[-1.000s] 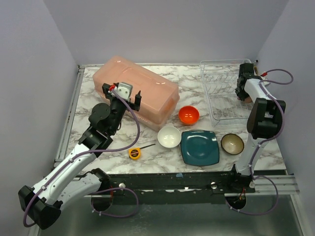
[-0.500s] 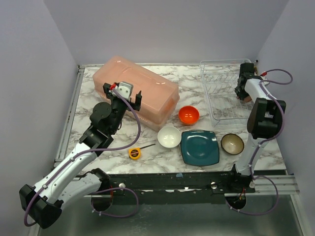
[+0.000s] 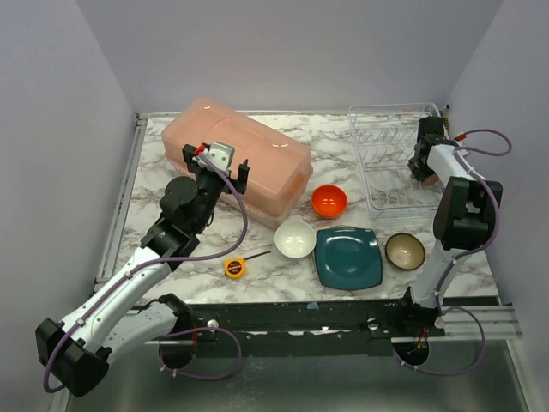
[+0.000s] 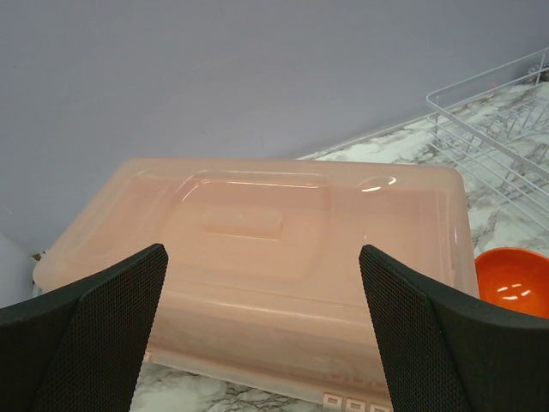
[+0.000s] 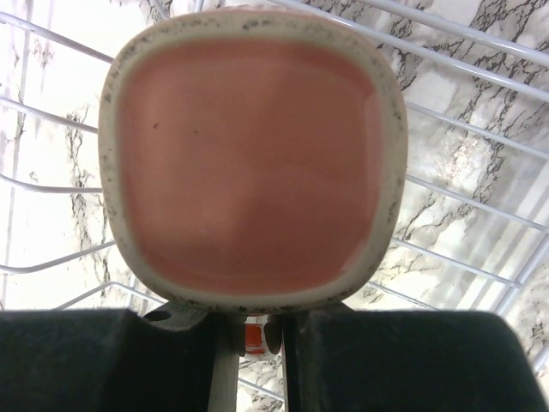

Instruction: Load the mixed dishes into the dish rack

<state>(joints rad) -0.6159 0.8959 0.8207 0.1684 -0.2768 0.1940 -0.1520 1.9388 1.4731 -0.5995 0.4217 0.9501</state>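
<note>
Over at the far right, the right gripper [image 3: 421,161] has its fingers pinched tight on the pinkish mug [image 5: 253,163], which hangs just above the wires of the dish rack [image 3: 388,137], near the rack's right side. From the wrist view the mug fills the frame, its speckled cream rim toward the camera and wire and marble behind it.

The grip looks to be only on the mug's edge, so I'd worry that it could swing or slip as it goes down. If it lands across a wire and not between the dividers, it could tip over on release.

The left gripper [image 4: 264,330] is spread wide and holds nothing, facing the pink plastic tub [image 3: 257,154].

By my count there is one mug, one rack and one tub. Three bowls wait on the table: orange bowl [image 3: 328,200], white bowl [image 3: 294,238] and dark bowl [image 3: 404,251]. There is also one teal square plate [image 3: 347,257] and one yellow tape measure [image 3: 234,267].
</note>
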